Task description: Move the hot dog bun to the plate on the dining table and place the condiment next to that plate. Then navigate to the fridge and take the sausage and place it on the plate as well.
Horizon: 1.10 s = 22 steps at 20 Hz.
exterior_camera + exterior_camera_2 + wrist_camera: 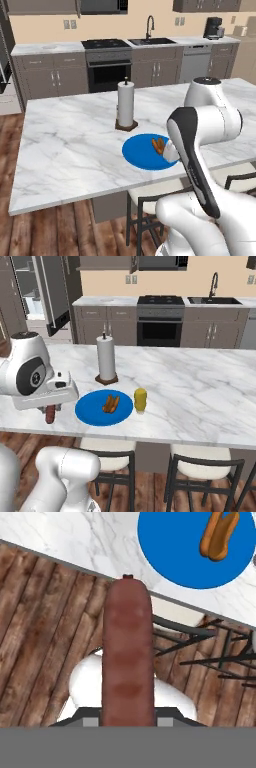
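1. Right base view shows the marble dining table (200, 386) stretching across the room, with stools tucked under its near edge and kitchen cabinets, oven and sink behind it.
2. Near the table's front edge lies the round blue plate (90, 411); in the left base view the arm's white body hides part of its right side.
3. A paper towel roll (106, 358) stands upright on a dark base just behind the plate.
4. The gripper (50, 412) hangs left of the plate, at the table's near edge, its fingers pinched on the sausage (127, 652), which points downward below the hand.
5. In the hand view the sausage runs up the middle, over wooden floor and a stool, with the table edge and plate beyond its tip.
6. A yellow condiment (140, 400) bottle stands upright just right of the plate, on the marble.
7. The hot dog bun (111, 403) lies on the plate, right of its centre.
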Available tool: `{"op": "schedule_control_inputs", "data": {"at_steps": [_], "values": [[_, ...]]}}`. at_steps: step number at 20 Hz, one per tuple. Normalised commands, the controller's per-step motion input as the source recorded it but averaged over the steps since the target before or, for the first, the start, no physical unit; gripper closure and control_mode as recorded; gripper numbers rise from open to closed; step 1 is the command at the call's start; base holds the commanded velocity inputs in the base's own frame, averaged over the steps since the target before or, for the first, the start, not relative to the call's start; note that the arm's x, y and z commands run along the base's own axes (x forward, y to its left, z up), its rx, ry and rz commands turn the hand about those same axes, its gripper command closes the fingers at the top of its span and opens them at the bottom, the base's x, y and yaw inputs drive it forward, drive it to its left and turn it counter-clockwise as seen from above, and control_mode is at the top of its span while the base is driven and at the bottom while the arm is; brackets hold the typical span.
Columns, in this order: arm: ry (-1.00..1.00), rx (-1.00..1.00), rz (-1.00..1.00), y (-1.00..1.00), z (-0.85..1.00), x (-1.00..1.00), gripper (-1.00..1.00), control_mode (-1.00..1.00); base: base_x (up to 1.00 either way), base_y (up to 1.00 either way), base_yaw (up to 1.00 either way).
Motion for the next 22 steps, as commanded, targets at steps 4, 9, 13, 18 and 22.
{"op": "schedule_control_inputs", "data": {"at_steps": [4,9,13,18,22], "values": [[0.00,-0.07,0.00,0.93,-0.07,0.76,1.00,-1.00,0.00,0.00,0.00],[0.00,-0.09,0.00,0.27,-0.31,0.82,1.00,-1.00,0.00,0.00,0.00],[0.00,-0.09,0.00,0.00,-0.45,0.75,1.00,-1.00,0.00,0.00,0.00],[-0.03,-0.10,0.00,-0.10,-0.56,0.49,1.00,-1.00,0.00,0.00,0.00],[-0.10,-0.04,0.00,-0.24,-0.44,0.11,1.00,-1.00,0.00,0.00,0.00]]}}
